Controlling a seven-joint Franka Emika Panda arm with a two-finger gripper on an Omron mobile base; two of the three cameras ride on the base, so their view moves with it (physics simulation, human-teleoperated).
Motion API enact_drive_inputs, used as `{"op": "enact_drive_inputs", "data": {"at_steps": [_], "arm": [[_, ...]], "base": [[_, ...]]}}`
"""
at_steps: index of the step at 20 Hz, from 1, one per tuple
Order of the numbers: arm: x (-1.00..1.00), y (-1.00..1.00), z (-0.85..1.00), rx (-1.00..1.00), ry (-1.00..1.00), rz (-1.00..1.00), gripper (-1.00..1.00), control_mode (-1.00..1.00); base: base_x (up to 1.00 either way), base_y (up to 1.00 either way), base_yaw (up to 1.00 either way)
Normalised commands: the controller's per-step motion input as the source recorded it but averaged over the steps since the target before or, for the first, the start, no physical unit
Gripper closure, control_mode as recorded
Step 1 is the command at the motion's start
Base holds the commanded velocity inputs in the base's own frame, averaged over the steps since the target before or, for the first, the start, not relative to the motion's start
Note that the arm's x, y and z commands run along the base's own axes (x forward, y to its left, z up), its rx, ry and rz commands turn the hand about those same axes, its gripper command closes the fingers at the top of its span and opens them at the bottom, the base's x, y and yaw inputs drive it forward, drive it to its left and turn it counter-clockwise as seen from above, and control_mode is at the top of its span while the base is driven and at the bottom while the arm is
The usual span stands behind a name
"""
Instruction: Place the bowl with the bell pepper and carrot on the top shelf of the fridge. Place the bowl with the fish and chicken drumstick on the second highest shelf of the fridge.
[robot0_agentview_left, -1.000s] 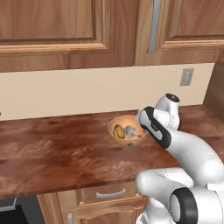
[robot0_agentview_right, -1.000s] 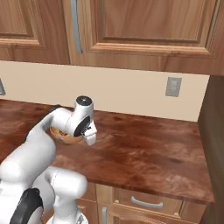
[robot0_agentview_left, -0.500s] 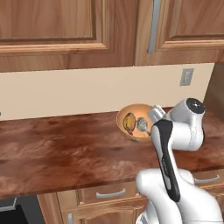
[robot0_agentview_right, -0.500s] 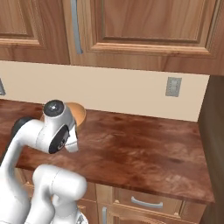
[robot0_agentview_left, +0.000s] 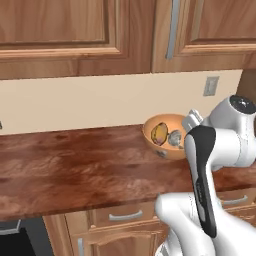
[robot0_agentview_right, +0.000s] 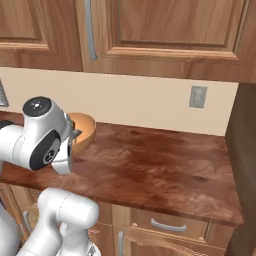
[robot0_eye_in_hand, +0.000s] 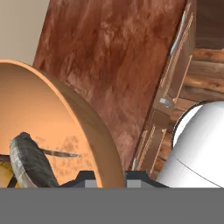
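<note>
Orange-tan bowl (robot0_agentview_left: 165, 135) up off the wooden counter (robot0_agentview_left: 75, 162), tilted toward the left base camera so its inside shows. Golden yellow-brown chicken drumstick (robot0_agentview_left: 159, 133) lying against the inner wall, silvery-grey fish (robot0_agentview_left: 175, 138) just beside it on the right. Gripper (robot0_agentview_left: 192, 119) at the bowl's right rim, fingers drawn narrow and pinching that rim; in the hand view 2 dark tips (robot0_eye_in_hand: 85, 176) straddling the bowl's thin wall (robot0_eye_in_hand: 87, 127), 1 inside and 1 outside. Fish (robot0_eye_in_hand: 30, 159) dark and close there, a sliver of the yellow drumstick (robot0_eye_in_hand: 5, 177) at the lower left corner. From the right base view, bowl (robot0_agentview_right: 82, 131) peeking out behind the white wrist, over the counter's left part. Closed wooden cabinets (robot0_agentview_right: 165, 30) overhead, grey wall outlet (robot0_agentview_right: 198, 96) on the cream backsplash well to the right.
</note>
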Motion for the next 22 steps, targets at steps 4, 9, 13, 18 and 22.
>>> {"op": "enact_drive_inputs", "data": {"at_steps": [4, 9, 13, 18, 22], "arm": [[0.0, 0.0, 0.0, 0.0, 0.0, 0.0, 1.0, 1.0], [0.0, 0.0, 0.0, 0.0, 0.0, 0.0, 1.0, 1.0], [0.0, 0.0, 0.0, 0.0, 0.0, 0.0, 1.0, 1.0], [0.0, 0.0, 0.0, 0.0, 0.0, 0.0, 1.0, 1.0], [0.0, 0.0, 0.0, 0.0, 0.0, 0.0, 1.0, 1.0]], "base": [[-1.0, 0.0, -0.05], [-1.0, -0.03, -0.33], [-1.0, 0.0, -0.6], [-0.6, -0.28, -0.65], [0.0, -0.99, -0.53]]}}
